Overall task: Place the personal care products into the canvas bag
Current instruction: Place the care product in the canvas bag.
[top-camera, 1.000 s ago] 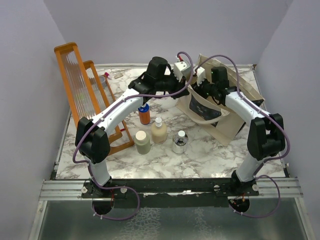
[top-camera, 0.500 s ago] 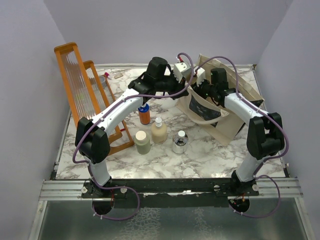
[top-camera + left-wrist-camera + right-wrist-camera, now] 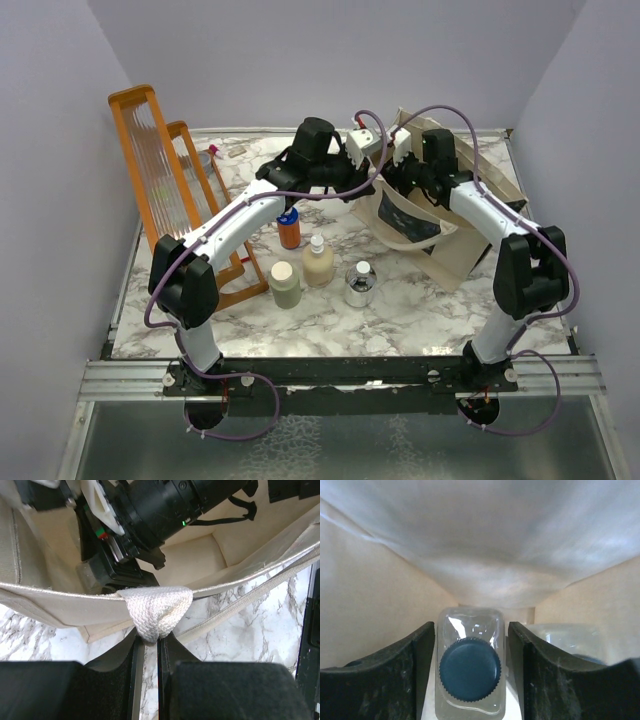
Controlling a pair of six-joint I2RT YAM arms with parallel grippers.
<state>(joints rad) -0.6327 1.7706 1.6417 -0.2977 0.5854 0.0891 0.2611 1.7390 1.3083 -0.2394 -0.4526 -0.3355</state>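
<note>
The canvas bag [image 3: 470, 235] lies at the back right with its mouth held up. My left gripper [image 3: 150, 636] is shut on its woven loop handle [image 3: 156, 611]. My right gripper [image 3: 471, 630] reaches inside the bag [image 3: 370, 605] and is open, its fingers standing on either side of a clear bottle with a dark cap [image 3: 470, 667], with narrow gaps showing. A second clear bottle [image 3: 565, 637] lies just to its right. On the table stand the orange bottle [image 3: 289, 230], the beige pump bottle [image 3: 318, 262], the olive-grey bottle [image 3: 284, 284] and the squat silvery one [image 3: 359, 285].
An orange wooden rack [image 3: 160, 180] leans at the back left beside my left arm. Small bits of litter [image 3: 237, 152] lie by the back wall. Both wrists crowd together at the bag's mouth [image 3: 385, 160].
Both wrists have hardly moved at the bag's mouth, and the bag's near wall looks much the same. The bottles on the table have not moved.
</note>
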